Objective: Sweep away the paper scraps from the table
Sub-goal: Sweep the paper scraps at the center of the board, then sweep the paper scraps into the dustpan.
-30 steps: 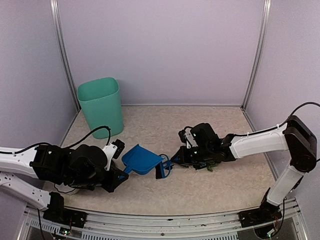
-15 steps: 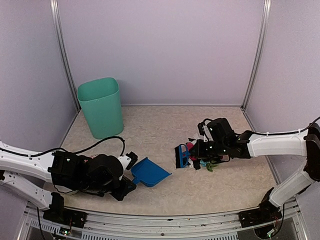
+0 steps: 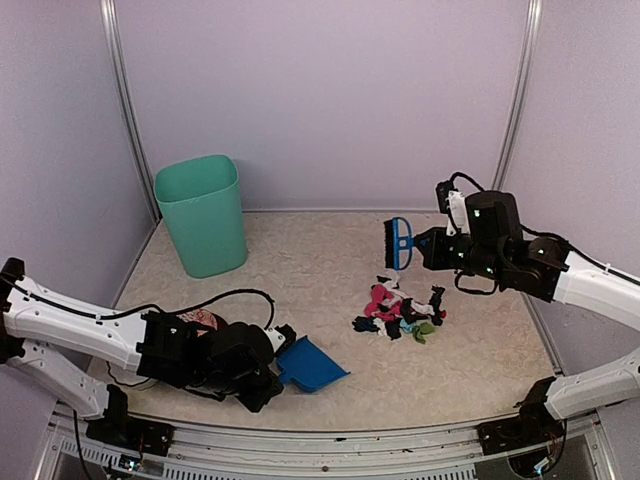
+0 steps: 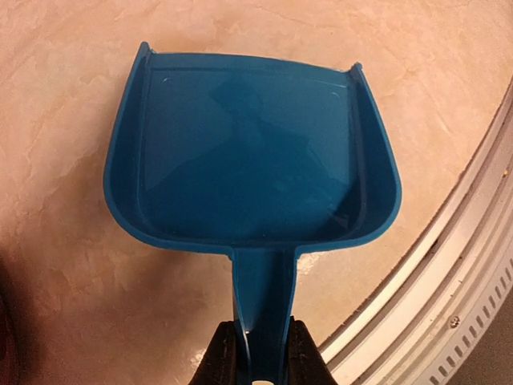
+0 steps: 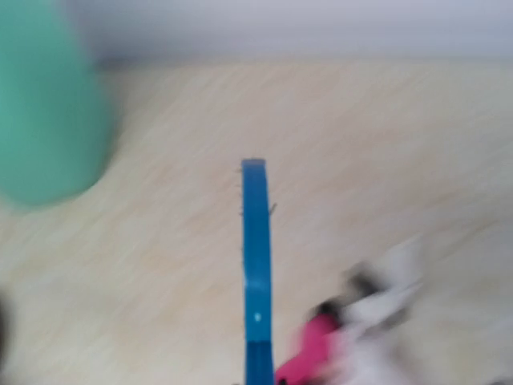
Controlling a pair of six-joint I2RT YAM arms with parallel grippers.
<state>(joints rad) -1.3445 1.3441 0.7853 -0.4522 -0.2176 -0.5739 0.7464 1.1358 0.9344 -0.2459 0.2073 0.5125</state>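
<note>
White arm links (image 3: pixel 70 325), black joints (image 3: pixel 215 355), looping black cables (image 3: pixel 232 294).

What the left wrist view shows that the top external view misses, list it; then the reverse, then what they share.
Left wrist only: the left gripper clamped on the handle of the blue plastic dustpan, whose inside is bare. Top external only: the tall green plastic bin, the pile of crumpled paper scraps, and the right gripper holding the small blue hand brush. Both: the dustpan and the beige marbled table.
</note>
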